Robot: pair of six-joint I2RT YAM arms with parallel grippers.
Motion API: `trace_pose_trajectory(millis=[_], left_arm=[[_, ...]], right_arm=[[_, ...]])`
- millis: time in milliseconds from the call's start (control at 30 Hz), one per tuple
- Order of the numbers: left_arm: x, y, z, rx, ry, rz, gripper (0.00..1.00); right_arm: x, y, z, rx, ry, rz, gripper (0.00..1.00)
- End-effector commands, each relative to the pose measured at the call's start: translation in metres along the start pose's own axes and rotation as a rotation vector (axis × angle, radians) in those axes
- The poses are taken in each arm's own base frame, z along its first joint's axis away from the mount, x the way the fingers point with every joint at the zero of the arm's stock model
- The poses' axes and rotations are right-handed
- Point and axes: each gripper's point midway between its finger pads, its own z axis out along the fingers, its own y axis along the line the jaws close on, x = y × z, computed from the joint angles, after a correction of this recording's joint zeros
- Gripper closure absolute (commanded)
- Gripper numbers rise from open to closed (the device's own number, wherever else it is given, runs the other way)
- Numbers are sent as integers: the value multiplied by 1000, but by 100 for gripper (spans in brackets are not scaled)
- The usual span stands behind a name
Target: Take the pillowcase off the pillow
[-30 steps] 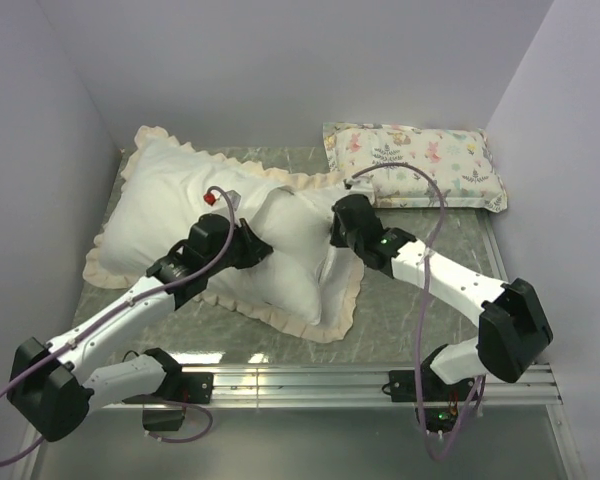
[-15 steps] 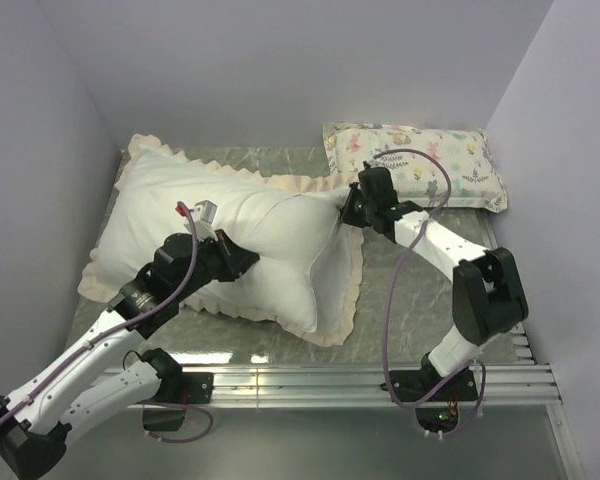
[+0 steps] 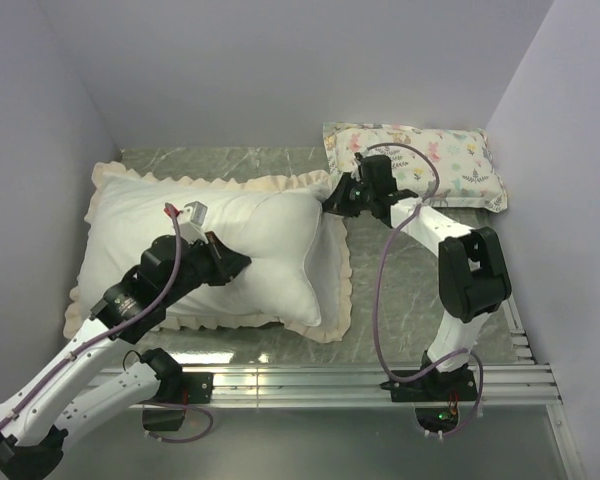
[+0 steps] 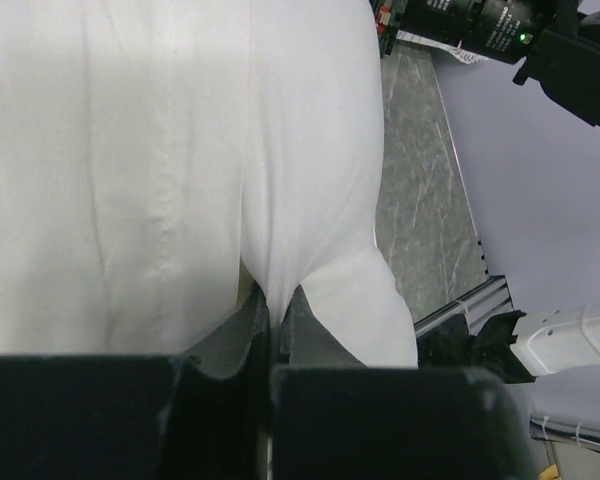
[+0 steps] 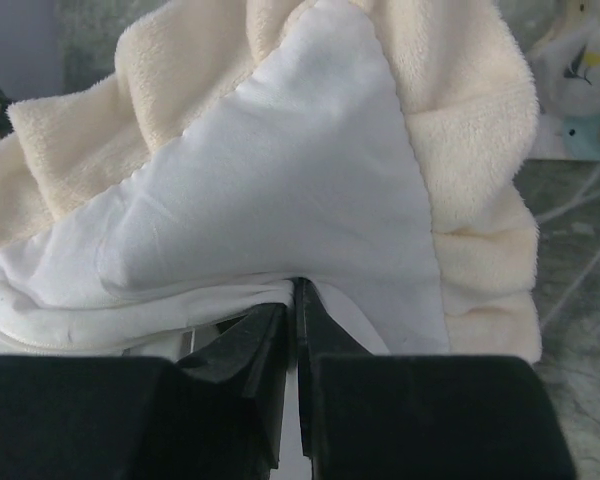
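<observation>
The right end effector (image 3: 332, 200), clamped on the pillowcase (image 3: 342, 285) corner, has swung back. The left end effector (image 3: 240, 262), pinched shut on what looks like the pillow (image 3: 290, 280), has hauled it left across the tabletop (image 3: 420, 290). The two are stretched apart, but the pillow looks largely covered.

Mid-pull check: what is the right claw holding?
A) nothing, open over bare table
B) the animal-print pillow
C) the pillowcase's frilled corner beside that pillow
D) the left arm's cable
C: the right wrist view shows the right claw pinched shut on the pillowcase beside its cream frill, and the top view places it at the corner nearest the animal-print pillow.
</observation>
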Motion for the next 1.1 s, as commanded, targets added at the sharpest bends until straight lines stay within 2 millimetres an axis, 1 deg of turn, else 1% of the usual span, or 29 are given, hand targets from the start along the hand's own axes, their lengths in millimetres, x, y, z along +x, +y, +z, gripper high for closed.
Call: trace_pose_trajectory(millis=[0, 100, 133, 267, 300, 367, 567, 700, 767, 800, 833, 867, 900, 933, 967, 1000, 1033, 1067], left_arm=[[-34, -60, -40, 227, -75, 0, 100], [-33, -70, -47, 273, -53, 23, 100], [-28, -73, -49, 294, -27, 31, 99], [-19, -76, -49, 313, 24, 53, 99], [-19, -75, -50, 312, 24, 51, 100], [-20, -81, -54, 344, 20, 54, 99], [-20, -91, -62, 386, 43, 70, 99], [-16, -92, -66, 401, 61, 70, 100], [-19, -89, -68, 382, 44, 66, 100], [-25, -86, -67, 364, 9, 60, 100], [-29, -87, -67, 365, -15, 60, 99], [-33, -87, -66, 362, -37, 49, 99], [-38, -88, -64, 364, -58, 43, 99], [-51, -92, -59, 366, -118, 34, 100], [-55, -89, -54, 349, -141, 19, 99], [-62, -89, -49, 338, -173, -16, 99], [-80, -90, -44, 326, -258, -43, 100], [-83, -87, -37, 316, -287, -90, 100]], right_arm=[[-62, -12, 1, 21, -171, -3, 88], [-66, -11, 5, 19, -166, -3, 88], [-66, -12, 7, 21, -160, 1, 88], [-73, -11, 12, 20, -160, 1, 88], [-73, -11, 13, 21, -157, 3, 88], [-74, -10, 16, 15, -158, 5, 88], [-72, -15, 25, 22, -138, 11, 88], [-71, -19, 35, 22, -115, 18, 87], [-73, -18, 38, 20, -111, 16, 87], [-72, -12, 38, -5, -114, 18, 87], [-65, -10, 36, -14, -111, 19, 87], [-56, -2, 36, -29, -104, 7, 87], [-51, 2, 35, -31, -103, -5, 87], [-38, 0, 30, -18, -90, -13, 87], [-28, 8, 30, -40, -85, -29, 87], [-26, 13, 27, -67, -107, -33, 87], [-7, 13, 18, -84, -88, -26, 85], [-1, 16, 13, -108, -93, -26, 82]])
